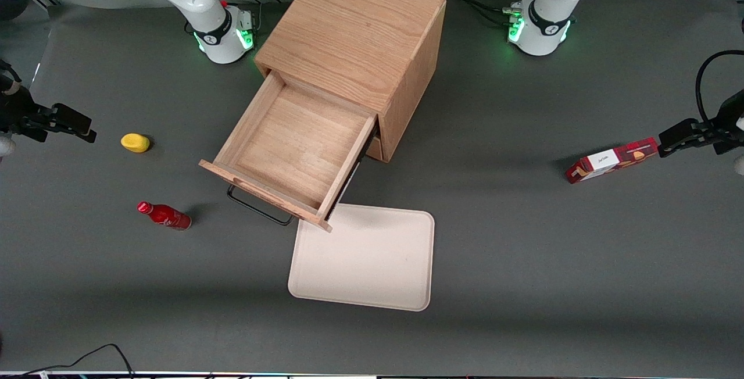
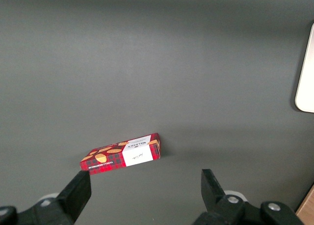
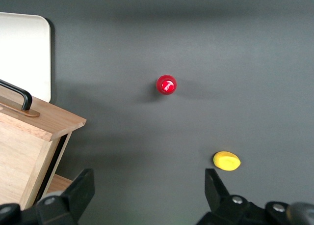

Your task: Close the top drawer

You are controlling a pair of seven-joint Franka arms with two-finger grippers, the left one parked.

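Showing: one moment on a dark grey worktop, seen from the front and from both wrist cameras.
Cabinet: a light oak wooden cabinet stands near the middle of the worktop, turned at an angle to the front camera.
Top drawer: the top drawer is pulled far out of the cabinet; its shallow wooden tray interior holds nothing.
Handle: a thin black wire handle runs along the drawer's front panel, on the side nearest the front camera; one end of it also shows in the right wrist view.
Claw: the claw hangs above the worktop toward the working arm's end, well apart from the drawer; its two dark fingers are spread wide with nothing between them.
Tray: a pale, flat tray lies on the worktop in front of the drawer, one corner tucked under the drawer's front panel.
Bottle: a red bottle stands toward the working arm's end, seen from above as a red cap in the right wrist view.
Yellow object: a small yellow object lies near the bottle, farther from the front camera.
Box: a red patterned box lies toward the parked arm's end of the worktop.
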